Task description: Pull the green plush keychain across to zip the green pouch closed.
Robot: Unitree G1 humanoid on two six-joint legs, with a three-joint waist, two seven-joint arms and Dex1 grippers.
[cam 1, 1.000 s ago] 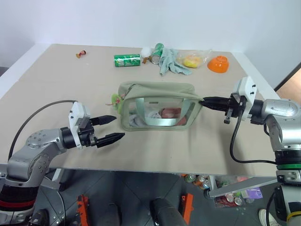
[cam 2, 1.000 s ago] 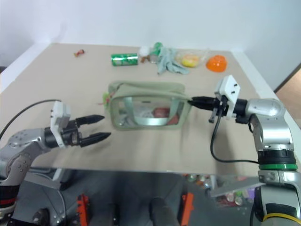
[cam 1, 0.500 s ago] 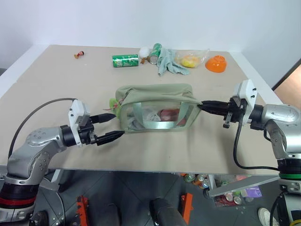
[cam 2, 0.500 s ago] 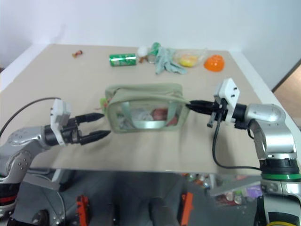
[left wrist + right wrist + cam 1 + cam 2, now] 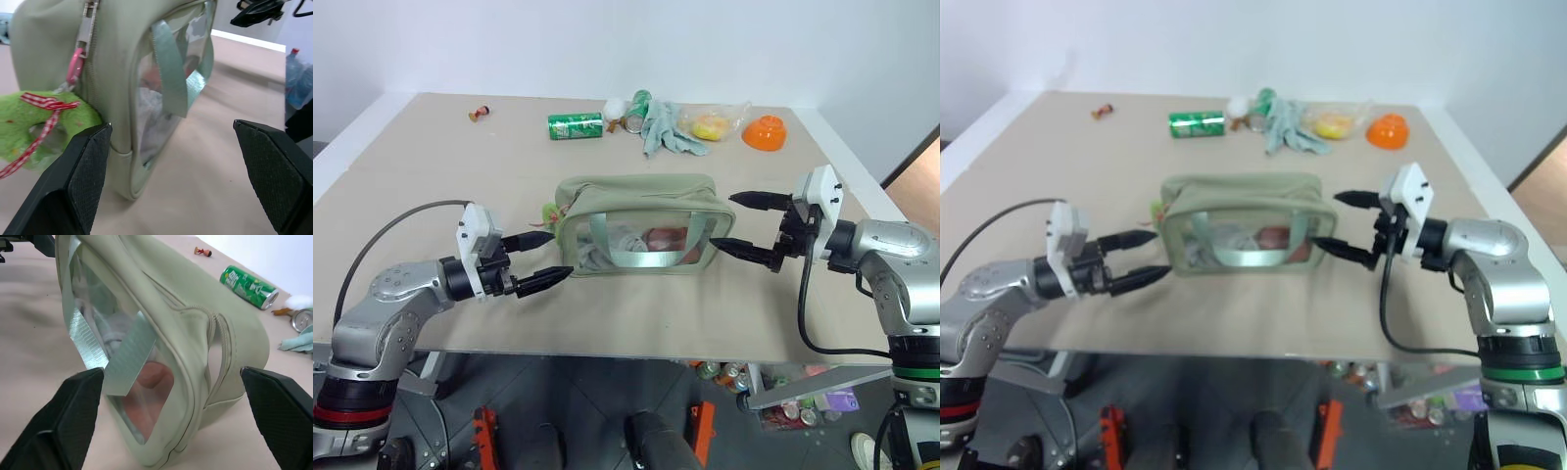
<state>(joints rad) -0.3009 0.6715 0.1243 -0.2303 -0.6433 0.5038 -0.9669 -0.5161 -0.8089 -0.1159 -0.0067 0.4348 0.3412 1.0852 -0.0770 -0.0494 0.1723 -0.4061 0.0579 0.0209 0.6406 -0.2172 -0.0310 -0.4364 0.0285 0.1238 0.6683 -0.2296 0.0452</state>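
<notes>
Left gripper (image 5: 540, 258), 2 black fingers spread wide, holding nothing, level at the left end of the pouch; 1 fingertip sits just beside the small lime-green fuzzy plush keychain (image 5: 36, 122), contact unclear. The keychain, tied with a red-and-white checked ribbon, hangs off a pink clip on the zipper pull at the pouch's left end. Large pale olive-green rectangular fabric pouch (image 5: 636, 192) with a clear plastic window and green webbing straps stands upright mid-table on the beige tabletop (image 5: 431, 176), window toward the robot. Right gripper (image 5: 742, 224) at the pouch's right end, jaws wide, gripping nothing, fingertips near the end wall but apart from it. Far edge of table: green soda can (image 5: 576, 125) on its side, pale grey-green glove (image 5: 661, 127), orange bowl (image 5: 767, 132).
</notes>
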